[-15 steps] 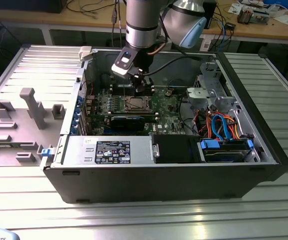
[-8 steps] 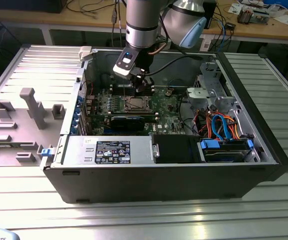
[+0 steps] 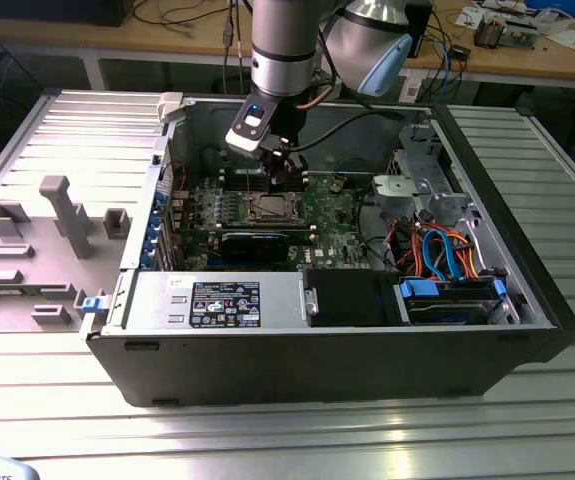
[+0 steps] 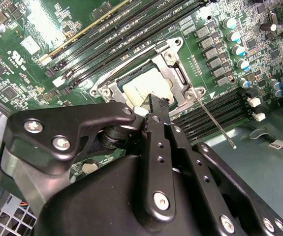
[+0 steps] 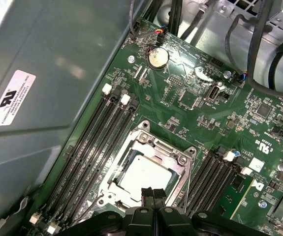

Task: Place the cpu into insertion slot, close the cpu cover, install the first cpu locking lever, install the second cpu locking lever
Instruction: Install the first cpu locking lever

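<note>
The gripper (image 5: pixel 153 195), fingers pressed together on nothing, hangs just above the slot. The cpu (image 5: pixel 143 174) lies flat in that slot, dull silver, with the cover (image 5: pixel 157 146) apparently down around it. A thin lever (image 4: pixel 215 123) juts free from the slot's corner.

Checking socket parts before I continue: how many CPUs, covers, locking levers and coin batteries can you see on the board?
cpu: 1
cpu cover: 1
locking levers: 2
coin battery: 1
Total: 5
</note>
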